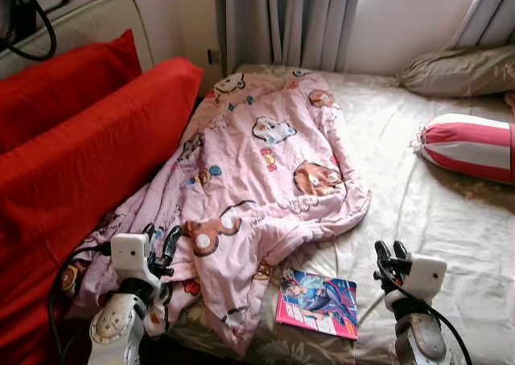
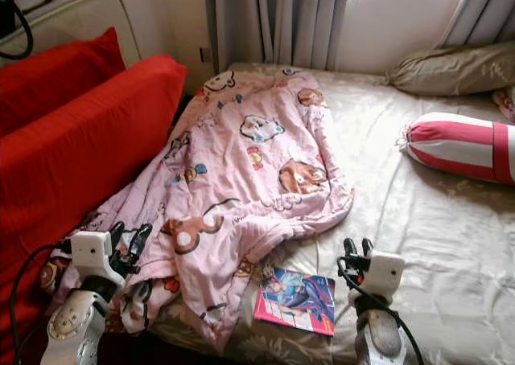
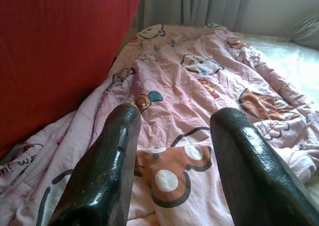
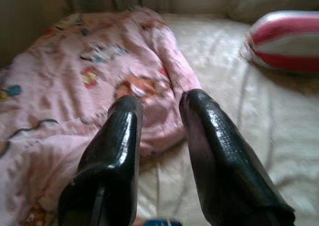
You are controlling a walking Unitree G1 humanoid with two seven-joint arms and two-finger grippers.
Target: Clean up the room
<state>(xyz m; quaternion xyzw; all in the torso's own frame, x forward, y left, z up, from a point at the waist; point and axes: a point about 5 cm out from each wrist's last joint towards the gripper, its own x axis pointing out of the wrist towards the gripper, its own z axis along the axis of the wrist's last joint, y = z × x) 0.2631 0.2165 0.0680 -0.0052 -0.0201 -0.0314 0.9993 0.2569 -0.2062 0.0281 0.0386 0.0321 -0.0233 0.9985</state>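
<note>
Left gripper (image 1: 161, 243) parted over pink cartoon blanket (image 1: 257, 172), long axis 7-to-1 o'clock; right gripper (image 1: 389, 256) parted, by comic book (image 1: 318, 302).

My left claw (image 3: 172, 136) has glossy black fingers, faintly textured. The pink blanket (image 1: 257, 172) is soft, matt, rumpled cloth. The bed (image 1: 451, 220) sheet has a satiny sheen. The magazine (image 1: 318, 302) is glossy paper.
</note>
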